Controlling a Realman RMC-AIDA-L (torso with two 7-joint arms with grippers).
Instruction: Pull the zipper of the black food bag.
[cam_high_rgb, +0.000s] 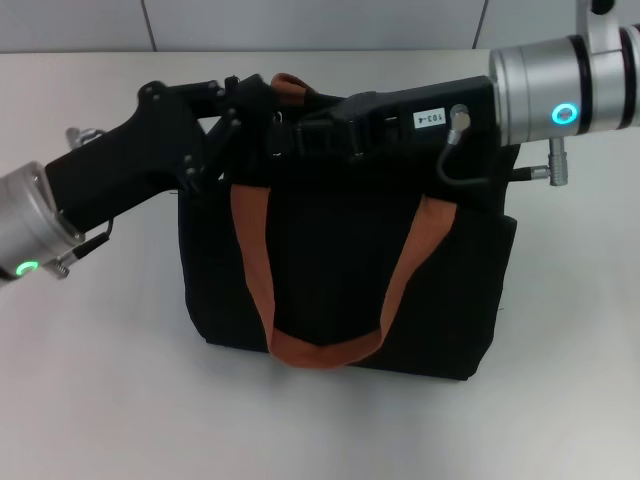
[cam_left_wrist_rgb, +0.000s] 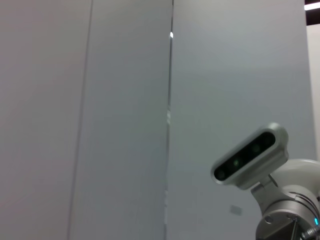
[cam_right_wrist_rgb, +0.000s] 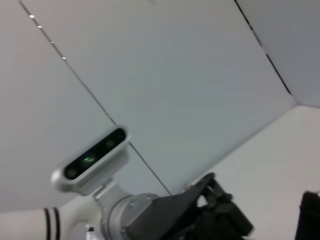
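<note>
Head view: black food bag (cam_high_rgb: 350, 280) stands on the table (cam_high_rgb: 100, 380).
Left tool (cam_high_rgb: 255, 100): at bag's far left top edge, grip unclear.
Right tool (cam_high_rgb: 300, 130): at same edge, grip unclear.

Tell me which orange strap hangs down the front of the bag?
The long strap looping down the black bag; the other strap only peeks above the top, between both grippers.

Even, bright overhead light is cast; soft shadow is thrown beneath the black food bag (cam_high_rgb: 340, 290), whose fabric detail is lost.
</note>
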